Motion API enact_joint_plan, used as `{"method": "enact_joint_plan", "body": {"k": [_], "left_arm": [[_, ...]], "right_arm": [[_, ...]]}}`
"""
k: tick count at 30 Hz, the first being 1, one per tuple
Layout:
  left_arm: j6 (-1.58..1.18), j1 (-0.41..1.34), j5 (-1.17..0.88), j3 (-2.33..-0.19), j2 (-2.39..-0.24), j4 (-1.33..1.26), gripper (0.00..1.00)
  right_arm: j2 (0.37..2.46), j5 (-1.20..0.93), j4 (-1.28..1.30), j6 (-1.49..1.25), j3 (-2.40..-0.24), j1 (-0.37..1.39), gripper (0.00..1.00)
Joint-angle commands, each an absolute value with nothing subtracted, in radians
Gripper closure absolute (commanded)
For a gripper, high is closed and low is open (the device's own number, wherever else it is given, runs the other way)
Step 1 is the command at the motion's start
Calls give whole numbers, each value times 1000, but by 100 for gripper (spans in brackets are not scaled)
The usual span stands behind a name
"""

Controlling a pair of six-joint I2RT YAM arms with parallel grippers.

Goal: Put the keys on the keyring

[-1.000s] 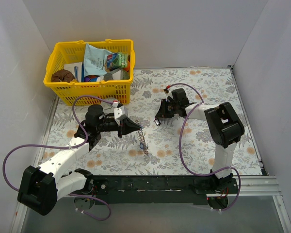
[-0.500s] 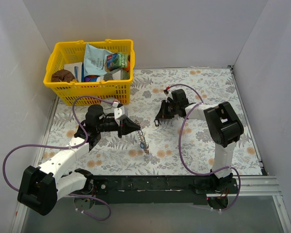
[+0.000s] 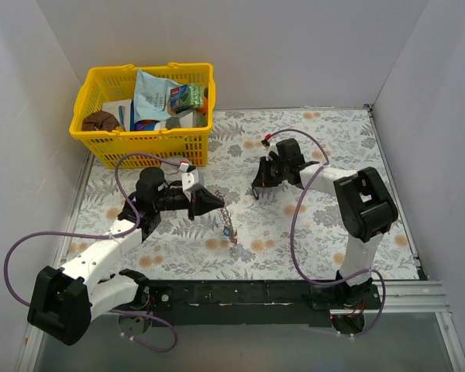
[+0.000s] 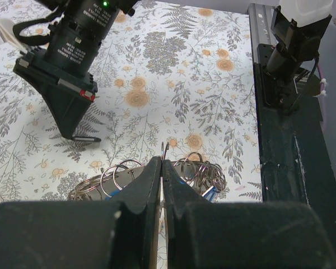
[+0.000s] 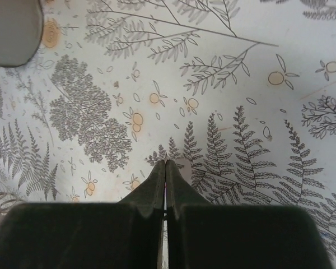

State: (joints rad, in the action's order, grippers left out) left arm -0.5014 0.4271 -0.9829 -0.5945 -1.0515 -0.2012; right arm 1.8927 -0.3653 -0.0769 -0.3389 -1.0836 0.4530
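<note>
Fern-and-flower cloth is covering the table (image 3: 325, 232), with white walls standing on three sides.

The left gripper (image 4: 162, 163) is pressing its jaws on a thin wire loop of the keyring (image 4: 121, 173). The loop is poking up between the fingertips. The rest of the bunch is hanging beneath the jaws and trailing onto the cloth toward the near edge. At least four wire loops are showing in the left wrist view. The dark fingers are hiding the middle of the bunch.

Of the keys (image 4: 210, 191), one blue head is peeking out at the bunch's right end. Another blue fleck is showing under the loops on the left. How many keys are sitting there cannot be told.

The right gripper (image 5: 166, 166) is pointing down at the cloth beyond the bunch, apart from it, with its jaws closed tight. Whether anything tiny is pinched between them cannot be told.

Two purple cables (image 3: 294, 232) are looping beside the two arms. One black rail (image 4: 280, 145) is running along the near edge.

One yellow basket (image 3: 101, 152) is sitting in the far left corner, well apart from both grippers, holding packets. A grey rounded shape (image 5: 11, 28) is cut off at the right wrist view's corner and is too blurred to name.
</note>
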Motion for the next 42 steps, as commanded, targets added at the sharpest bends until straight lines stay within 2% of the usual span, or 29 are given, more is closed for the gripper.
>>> {"method": "enact_joint_plan", "body": {"k": [1,16,21,29,36,42], "left_arm": [[-486,420,-983,-597,-1014,-215,100],[-482,422,-976,-595,-1000,-213,100],[-485,422,-985,-597,-1003,-213,100],[-486,420,-988,-595,-1005,-216,100],[-491,420,-1000,-597,-1011,-221,100],[-494,420,-1000,-597,-1014,-224,100]], "right_arm": [[1755,-376,-98,-233,-1071,456,99],[1402,-598,-255,49,-899,456,99],[1312,-773,-311,166,-816,456,99],[1178,-1082,-537,284,-655,454,99],[1097,-1175,-975,178,-465,456,99],[1138,-1230,-997,104,-502,456,99]]}}
